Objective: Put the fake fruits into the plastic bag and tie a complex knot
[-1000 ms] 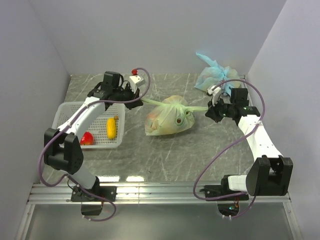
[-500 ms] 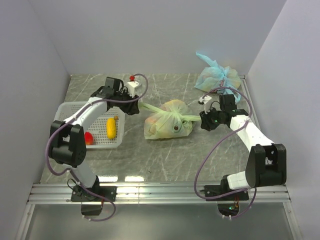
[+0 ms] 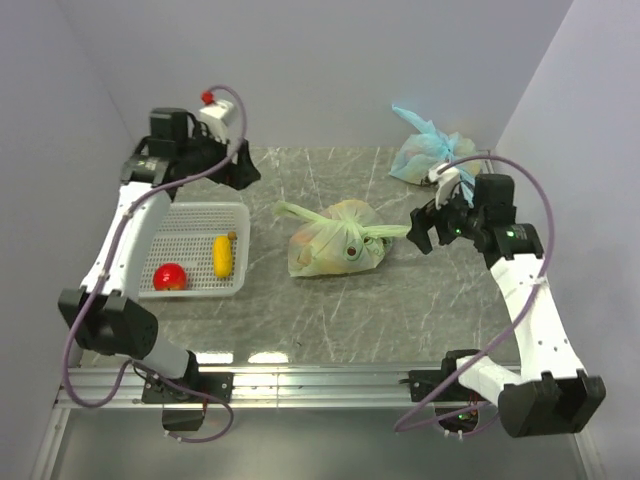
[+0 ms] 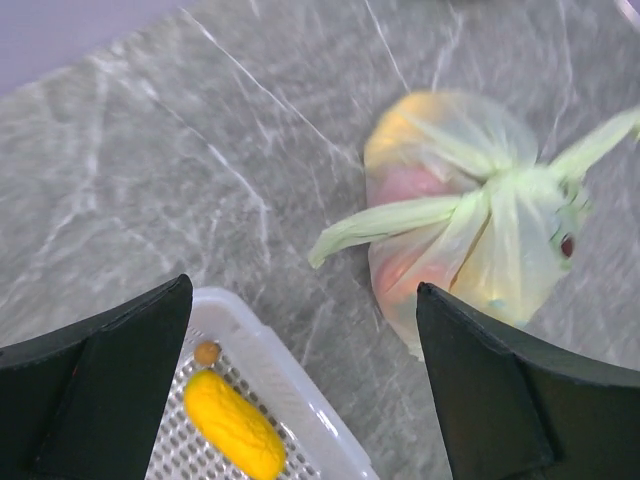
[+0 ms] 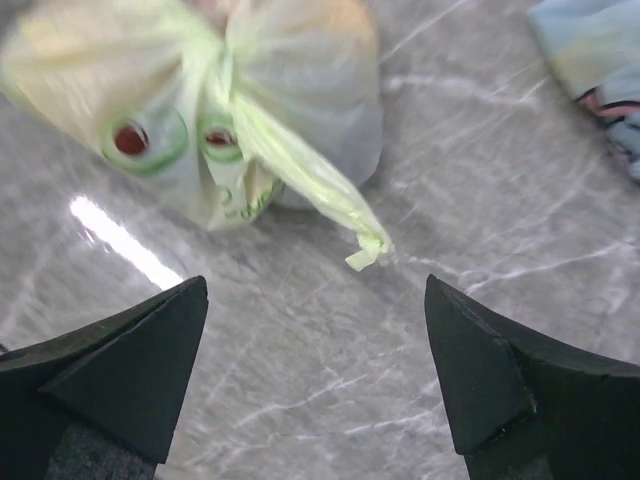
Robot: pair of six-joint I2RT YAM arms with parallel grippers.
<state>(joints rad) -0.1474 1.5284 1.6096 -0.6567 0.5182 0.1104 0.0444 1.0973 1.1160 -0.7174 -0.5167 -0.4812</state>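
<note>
Both arms drawn back: left gripper (image 3: 243, 172) and right gripper (image 3: 422, 232) now splayed and empty, handle ends (image 3: 296, 212) released; plastic bag (image 3: 335, 240) lies mid-table, knot (image 4: 500, 190) apparently finished, though yellow fruit (image 3: 222, 255) and red apple (image 3: 170, 275) remain in basket (image 3: 240, 210).

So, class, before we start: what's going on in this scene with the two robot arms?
The pale yellow-green plastic bag lies on the grey marbled table, fruit showing through, its handle ends tied in a knot. Neither arm holds it: the left hand is open, raised near the white plastic basket, and the right hand is open just right of the bag. A red apple and a yellow fruit lie in the basket.
</note>
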